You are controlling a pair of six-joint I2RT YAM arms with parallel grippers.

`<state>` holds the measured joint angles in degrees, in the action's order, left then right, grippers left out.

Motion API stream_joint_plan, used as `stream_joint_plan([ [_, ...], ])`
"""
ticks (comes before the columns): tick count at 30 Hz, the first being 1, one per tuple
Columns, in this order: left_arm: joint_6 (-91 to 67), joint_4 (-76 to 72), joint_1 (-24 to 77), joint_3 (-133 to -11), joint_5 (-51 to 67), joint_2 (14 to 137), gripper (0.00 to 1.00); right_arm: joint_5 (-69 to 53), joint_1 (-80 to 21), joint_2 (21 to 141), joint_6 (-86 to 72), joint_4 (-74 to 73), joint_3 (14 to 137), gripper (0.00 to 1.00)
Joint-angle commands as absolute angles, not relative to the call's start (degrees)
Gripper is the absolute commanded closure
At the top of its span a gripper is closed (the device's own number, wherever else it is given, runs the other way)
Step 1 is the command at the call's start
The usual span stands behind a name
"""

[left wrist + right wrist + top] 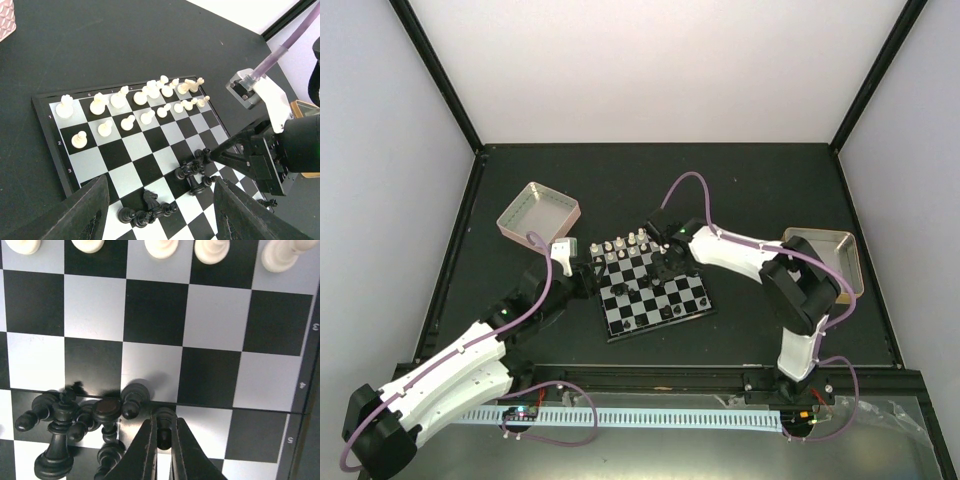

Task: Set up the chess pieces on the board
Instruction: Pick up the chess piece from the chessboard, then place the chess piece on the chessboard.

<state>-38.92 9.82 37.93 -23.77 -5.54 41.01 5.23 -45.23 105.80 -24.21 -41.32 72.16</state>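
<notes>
The right gripper (pixel 161 427) is pinching its narrow dark fingers shut on a small black chess piece (pixel 164 416), which is sitting directly under the tool on the black-and-silver checked board (pixel 215 315). Toppled black pieces (pixel 75 415) are crowding just beside it. The cream pieces (pixel 160 247) are standing in rows well apart, and the left gripper (pixel 161 181) is hovering open and empty, farther off.

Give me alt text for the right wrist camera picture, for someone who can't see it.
The right gripper is closed on a small black chess piece on the board, viewed from above. Other black pieces lie jumbled in a heap beside it, and white pieces stand in a row along the top edge.
</notes>
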Motion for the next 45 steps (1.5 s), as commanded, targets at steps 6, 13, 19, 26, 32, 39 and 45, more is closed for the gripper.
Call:
stream_joint_plan([
  [6, -39.82, 9.87, 37.59, -24.08, -6.29, 41.18, 0.41, 9.49, -44.78, 95.16, -26.1, -41.36, 66.2, 0.97],
  [13, -39.9, 9.13, 37.6, -23.86, -6.3, 41.7, 0.41, 9.4, -43.97, 90.39, -27.22, -42.62, 60.0, 0.97],
  [19, -39.91, 8.96, 37.55, -23.73, -5.89, 42.1, 0.41, 7.72, -43.74, 89.52, -27.74, -42.04, 55.89, 0.97],
  [26, -39.88, 8.96, 37.55, -23.47, -5.98, 42.01, 0.41, 6.52, -43.72, 89.41, -28.19, -42.18, 54.18, 0.97],
  [32, -40.17, 8.59, 37.58, -22.99, -5.89, 41.9, 0.41, 7.1, -43.77, 89.4, -28.2, -42.1, 53.45, 0.97],
  [39, -39.99, 8.44, 37.6, -22.94, -5.84, 41.84, 0.41, 8.73, -43.72, 90.26, -28.26, -42.71, 53.88, 0.93],
  [45, -40.0, 8.44, 37.49, -22.94, -5.71, 41.9, 0.41, 8.86, -43.71, 89.25, -28.16, -42.92, 55.05, 0.83],
])
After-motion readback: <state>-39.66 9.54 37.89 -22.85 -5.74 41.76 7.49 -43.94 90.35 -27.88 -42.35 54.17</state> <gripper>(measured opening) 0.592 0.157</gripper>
